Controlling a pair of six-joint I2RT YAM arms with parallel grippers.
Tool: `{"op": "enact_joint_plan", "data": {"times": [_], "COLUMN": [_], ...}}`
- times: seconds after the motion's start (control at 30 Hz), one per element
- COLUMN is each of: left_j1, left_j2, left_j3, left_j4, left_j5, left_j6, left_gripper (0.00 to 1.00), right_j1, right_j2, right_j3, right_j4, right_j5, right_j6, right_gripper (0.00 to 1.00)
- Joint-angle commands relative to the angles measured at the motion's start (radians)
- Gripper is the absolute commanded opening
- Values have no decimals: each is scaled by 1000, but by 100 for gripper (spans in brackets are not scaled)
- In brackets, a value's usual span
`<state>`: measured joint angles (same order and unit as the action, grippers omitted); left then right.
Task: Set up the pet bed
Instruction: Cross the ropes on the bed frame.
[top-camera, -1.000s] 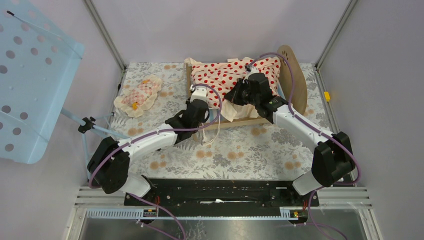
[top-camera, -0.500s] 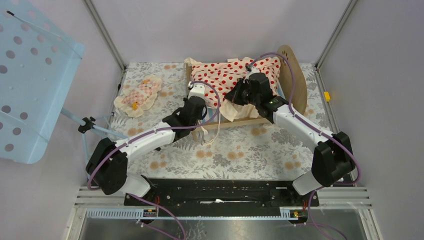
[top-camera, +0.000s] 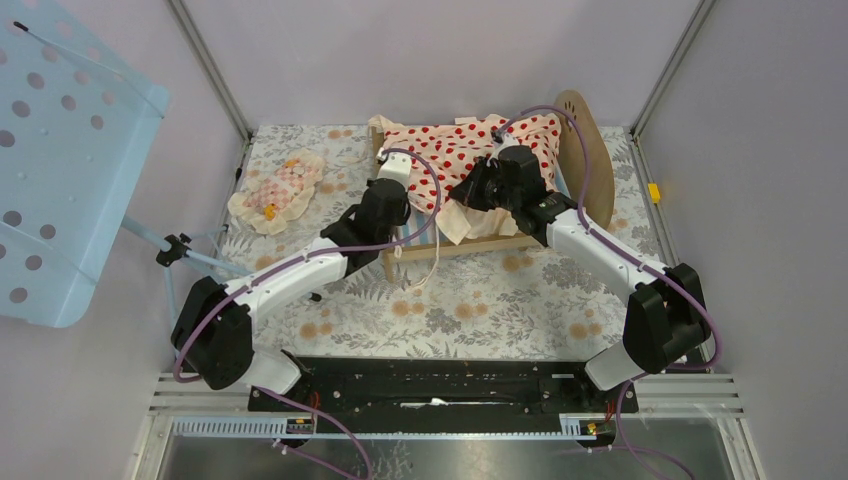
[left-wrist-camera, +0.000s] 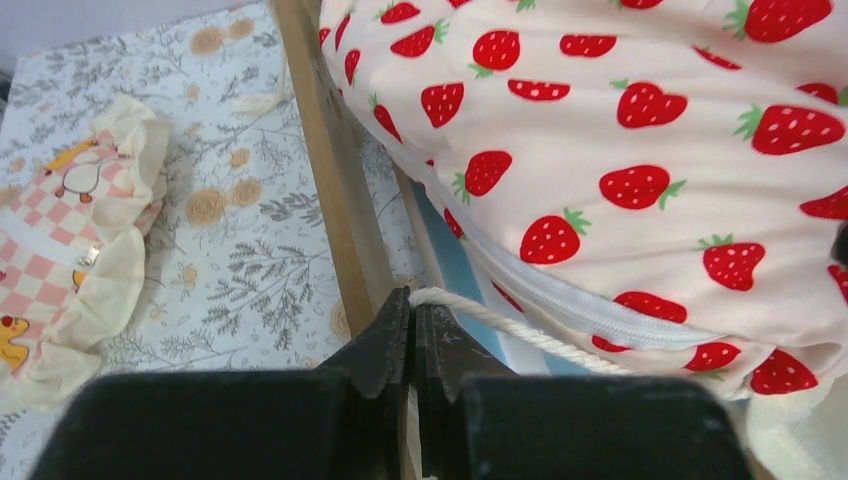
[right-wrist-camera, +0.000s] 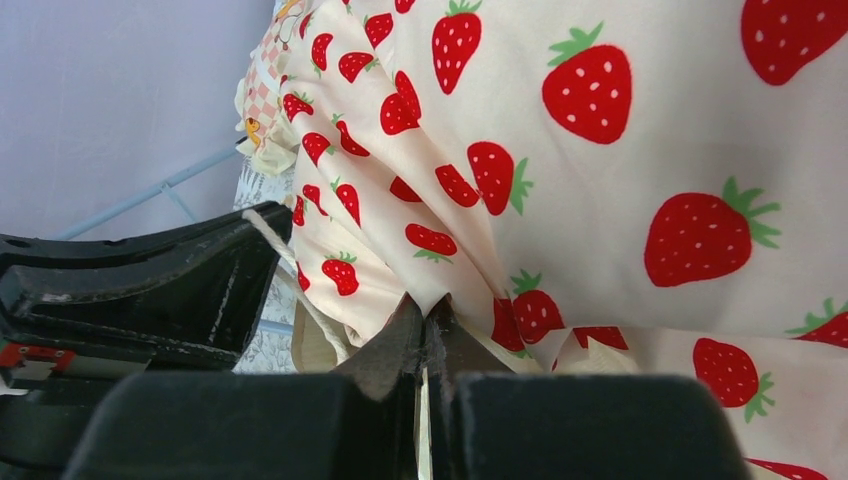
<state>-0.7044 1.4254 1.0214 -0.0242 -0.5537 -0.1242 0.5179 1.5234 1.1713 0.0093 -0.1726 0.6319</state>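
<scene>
The pet bed (top-camera: 590, 150) stands at the back of the table, its rounded headboard on the right. A cream strawberry-print blanket (top-camera: 450, 150) covers most of it. My left gripper (top-camera: 390, 192) is at the bed's left end. In the left wrist view that gripper (left-wrist-camera: 412, 300) is shut on a white cord (left-wrist-camera: 520, 335), beside the wooden rail (left-wrist-camera: 330, 180) and a strip of blue-and-white mattress (left-wrist-camera: 455, 265). My right gripper (top-camera: 470, 195) is over the bed's front side. In its own view this gripper (right-wrist-camera: 430, 315) is shut on a fold of the blanket (right-wrist-camera: 600, 150).
A small pink checked pillow (top-camera: 275, 190) with a cream ruffle lies left of the bed on the floral tablecloth. A blue perforated panel (top-camera: 60, 160) on a stand leans in at far left. A loop of white cord (top-camera: 410, 270) hangs off the bed's front corner.
My left gripper has moved up towards the bed's left end and closed on the white cord. The right arm has not moved.
</scene>
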Motion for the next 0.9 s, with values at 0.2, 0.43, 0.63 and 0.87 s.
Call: {"op": "enact_joint_plan", "data": {"times": [0.2, 0.43, 0.63, 0.87], "left_j1": [37, 55, 59, 60], "left_j2": [17, 64, 61, 45], "left_j3": [19, 31, 0, -18], "left_j4": [216, 214, 199, 79], "left_j5": [102, 111, 71, 67], "left_j6": [160, 173, 142, 7], "left_gripper": [0, 0, 2, 17], "right_j1": [-13, -15, -16, -16], "right_j2": [8, 19, 24, 27], "right_j3": [-10, -13, -10, -7], "right_j4": [11, 12, 9, 10], "right_j5": [-10, -24, -30, -43], "right_j6": [7, 9, 4, 5], "right_gripper": [0, 0, 0, 0]}}
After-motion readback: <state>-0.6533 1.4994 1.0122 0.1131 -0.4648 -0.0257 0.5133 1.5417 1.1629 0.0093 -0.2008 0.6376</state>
